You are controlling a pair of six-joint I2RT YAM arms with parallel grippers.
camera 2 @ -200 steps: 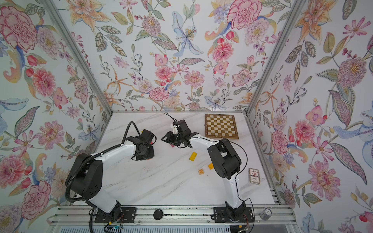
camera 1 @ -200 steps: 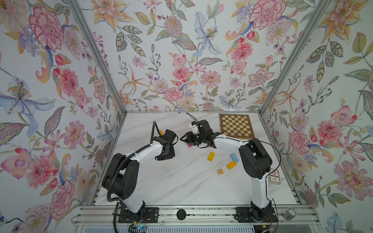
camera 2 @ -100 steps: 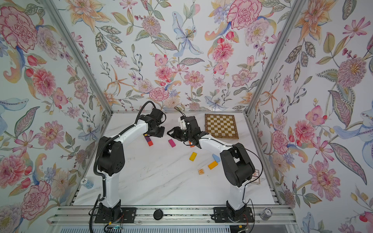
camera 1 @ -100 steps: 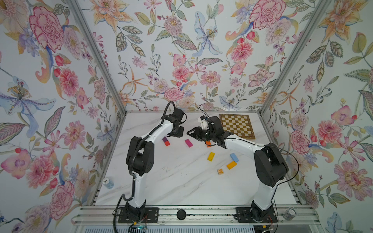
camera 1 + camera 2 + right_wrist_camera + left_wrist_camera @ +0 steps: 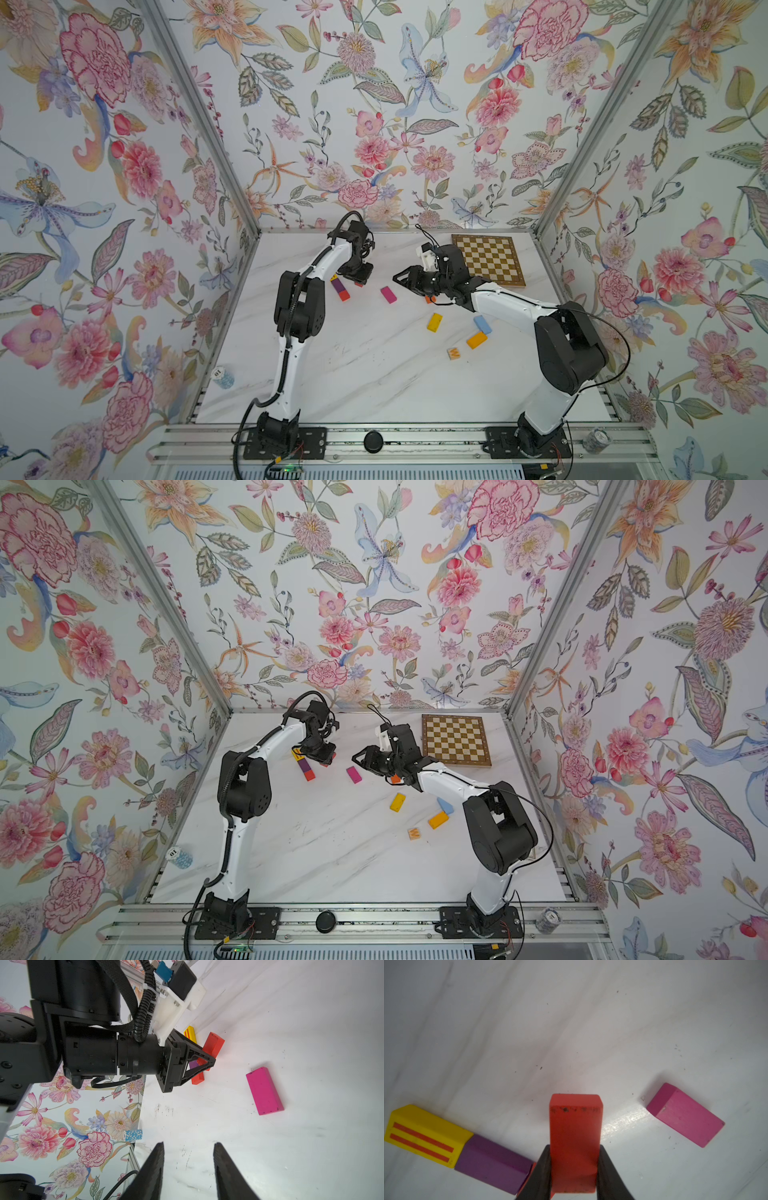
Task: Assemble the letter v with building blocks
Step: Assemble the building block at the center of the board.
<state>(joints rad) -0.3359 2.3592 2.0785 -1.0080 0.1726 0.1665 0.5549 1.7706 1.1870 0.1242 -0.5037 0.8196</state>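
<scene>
The left arm and right arm are wearing white shells between bulky black joints, a ribbed black cable is looping past a white wrist bracket carrying a blue plug, and the right claw is tapering into matte black fingers

— Where's the row?
— I see the row of blocks back left; the held block in my left gripper sits between it and the lone block.
— The rest?
— To the right lie loose blocks, before the chessboard, the lettered cube frontmost.
</scene>
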